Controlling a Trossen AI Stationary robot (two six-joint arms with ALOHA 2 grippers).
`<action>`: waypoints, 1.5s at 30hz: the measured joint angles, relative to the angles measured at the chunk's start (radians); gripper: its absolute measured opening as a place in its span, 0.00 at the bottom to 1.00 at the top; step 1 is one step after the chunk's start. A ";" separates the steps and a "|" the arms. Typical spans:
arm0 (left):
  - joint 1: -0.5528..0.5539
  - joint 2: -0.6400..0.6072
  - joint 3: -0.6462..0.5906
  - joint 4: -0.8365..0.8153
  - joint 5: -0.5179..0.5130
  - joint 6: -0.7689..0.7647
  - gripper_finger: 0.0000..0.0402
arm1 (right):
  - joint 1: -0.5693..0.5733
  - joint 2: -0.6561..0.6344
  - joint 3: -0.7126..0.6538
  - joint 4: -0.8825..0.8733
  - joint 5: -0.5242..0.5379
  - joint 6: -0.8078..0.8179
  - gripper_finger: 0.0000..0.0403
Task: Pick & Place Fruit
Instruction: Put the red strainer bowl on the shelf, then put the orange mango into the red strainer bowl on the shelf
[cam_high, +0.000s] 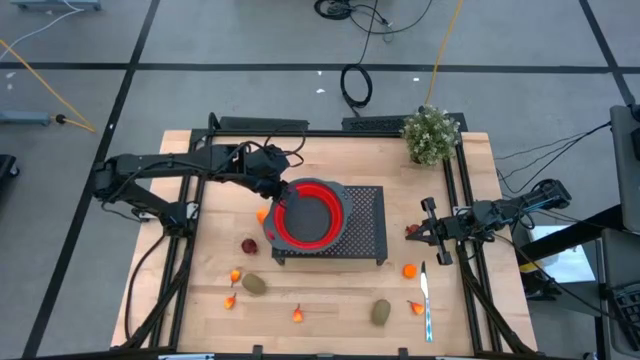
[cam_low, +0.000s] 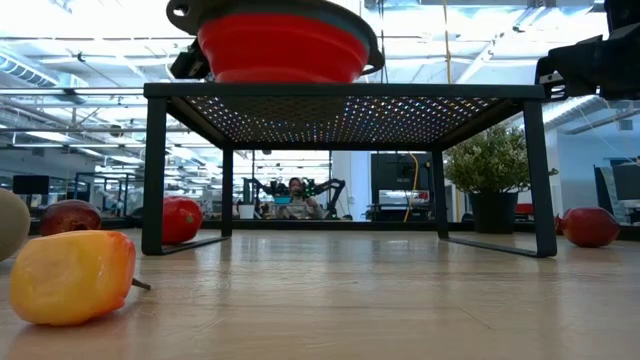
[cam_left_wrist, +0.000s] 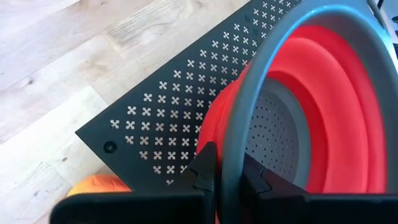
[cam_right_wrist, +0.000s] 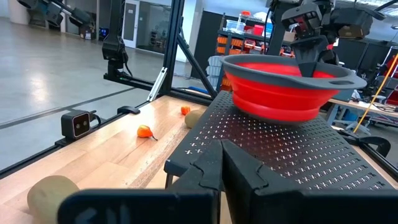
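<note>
The left gripper (cam_high: 274, 196) is closed on the grey rim of the red collapsible colander (cam_high: 308, 213), one finger (cam_left_wrist: 205, 171) outside the rim and the other inside the bowl, as the left wrist view shows plainly. The colander sits on the black perforated rack (cam_high: 366, 222) in the middle of the wooden table (cam_high: 330, 310). None of the fruit is in either gripper. An orange piece (cam_high: 262, 214) lies on the table just beside the rack's edge, near the left gripper and below it; the dark red round piece (cam_high: 249, 245) lies a little farther toward the front of the table. The rest is scattered along the front: a brownish-green oval (cam_high: 255, 284) with small orange bits (cam_high: 235, 276) beside it, another orange bit (cam_high: 297, 315), a second oval (cam_high: 381, 312), and an orange ball (cam_high: 409, 269). The right gripper (cam_high: 424, 233) waits at the right side of the table with its fingers shut on nothing; a small red thing (cam_high: 411, 229) lies just beside it, possibly another fruit piece, though the high view is too coarse to say. No brand, label or writing can be read anywhere.
</note>
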 joint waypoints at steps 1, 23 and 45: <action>0.000 0.000 0.000 0.000 0.000 0.000 0.06 | 0.000 0.000 0.000 0.000 0.000 0.000 0.00; 0.000 0.000 0.000 -0.005 -0.023 0.037 0.40 | 0.000 0.000 0.000 0.000 0.000 0.000 0.00; 0.112 -0.113 -0.001 -0.105 -0.025 0.055 0.55 | 0.000 0.000 0.000 0.003 0.000 0.012 0.00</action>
